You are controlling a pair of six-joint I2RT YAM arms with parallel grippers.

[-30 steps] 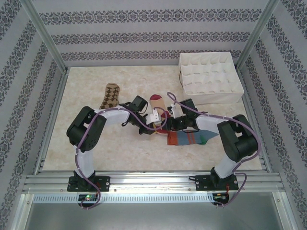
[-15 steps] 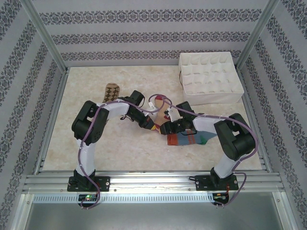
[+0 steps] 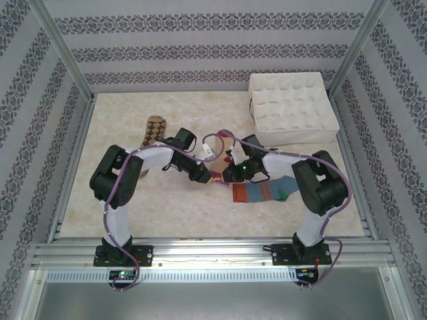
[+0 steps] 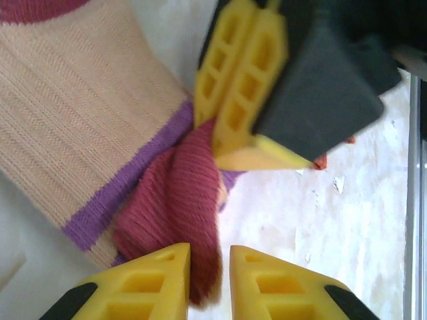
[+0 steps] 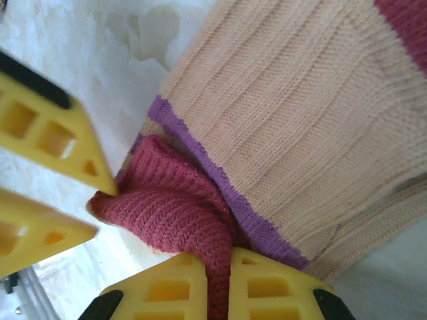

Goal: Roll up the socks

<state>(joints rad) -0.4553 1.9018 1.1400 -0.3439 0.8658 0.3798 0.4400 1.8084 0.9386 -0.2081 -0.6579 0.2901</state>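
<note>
The right claw (image 5: 210,260) is clamped on the dark red cuff (image 5: 173,213) of the peach sock (image 5: 300,120), with the knit bunched up between its yellow fingers. The left claw (image 4: 210,257) faces it from the left with its fingers a narrow gap apart. The edge of the same cuff lies loosely in that gap and is not pinched. The two claws meet tip to tip at the middle of the tabletop (image 3: 173,213). The peach sock lies flat under them, with a purple band bordering the cuff.

The striped sock (image 3: 263,191) lies just right of and nearer than the claws. The argyle sock (image 3: 155,128) lies to the far left, partly under the left arm. A white divided box (image 3: 297,137) sits at the far right.
</note>
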